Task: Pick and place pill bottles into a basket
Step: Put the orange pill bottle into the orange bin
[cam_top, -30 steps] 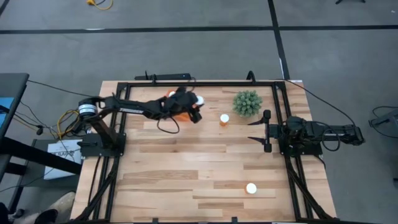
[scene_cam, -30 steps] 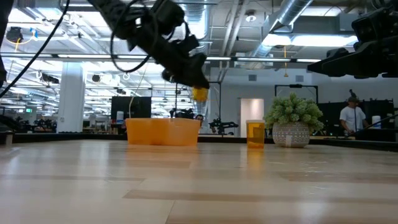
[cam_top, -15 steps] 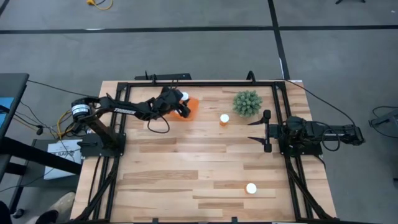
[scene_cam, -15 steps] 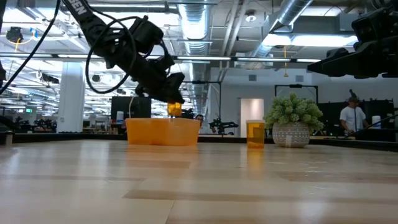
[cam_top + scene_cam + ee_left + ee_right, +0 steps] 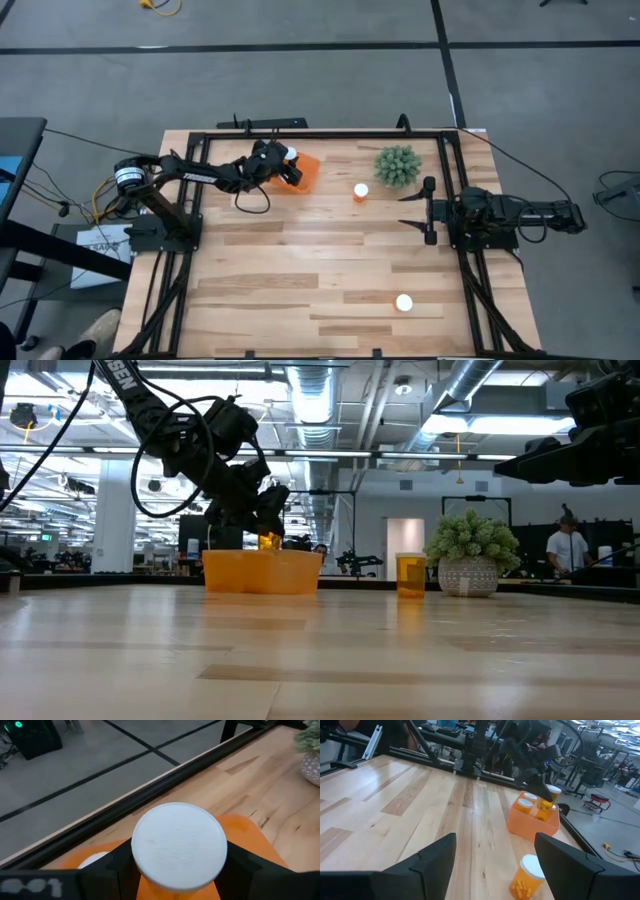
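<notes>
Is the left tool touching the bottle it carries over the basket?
Touching. The left wrist view shows the left tool with fingers pressed on both sides of the bottle, above the basket.

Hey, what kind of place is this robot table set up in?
Probably a large open robotics lab or industrial workshop. Beyond the wooden table, the low view shows exposed ceiling ducts, rows of overhead strip lights, more equipment racks, and a person standing at a far workstation.
</notes>
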### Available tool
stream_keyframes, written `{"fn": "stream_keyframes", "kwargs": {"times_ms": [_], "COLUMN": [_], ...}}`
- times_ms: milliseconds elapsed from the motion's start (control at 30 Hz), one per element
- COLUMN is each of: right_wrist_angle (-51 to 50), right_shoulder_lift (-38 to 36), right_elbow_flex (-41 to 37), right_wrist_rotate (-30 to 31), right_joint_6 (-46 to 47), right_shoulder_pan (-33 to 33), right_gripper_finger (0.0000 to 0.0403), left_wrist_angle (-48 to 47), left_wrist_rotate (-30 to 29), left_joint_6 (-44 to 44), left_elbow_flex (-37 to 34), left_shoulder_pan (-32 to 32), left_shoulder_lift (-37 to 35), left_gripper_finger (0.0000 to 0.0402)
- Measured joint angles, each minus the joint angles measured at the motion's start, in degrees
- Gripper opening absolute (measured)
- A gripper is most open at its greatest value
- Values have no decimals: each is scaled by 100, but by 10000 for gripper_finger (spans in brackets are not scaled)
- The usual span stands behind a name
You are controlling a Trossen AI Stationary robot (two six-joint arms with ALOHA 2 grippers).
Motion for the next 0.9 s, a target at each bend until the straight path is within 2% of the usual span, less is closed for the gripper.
{"fn": "stream_keyframes", "kwargs": {"times_ms": [800,900], "right_wrist_angle": [0,-2], "right_shoulder_lift": [1,1], "right_elbow_flex": [-2,-2], "right_wrist_rotate": [-7,-4], "right_joint_6": [2,0], "right_shoulder_pan": [0,1], "right_gripper_finger": [265,265], "left_wrist_angle": [173,139], "left_wrist_rotate": [262,462], "left_joint_6": [-62,-71], "left_elbow_flex": [6,5], "left_shoulder_pan": [211,310], "left_shoulder_lift": [195,194], "left_gripper_finger": [188,198]}}
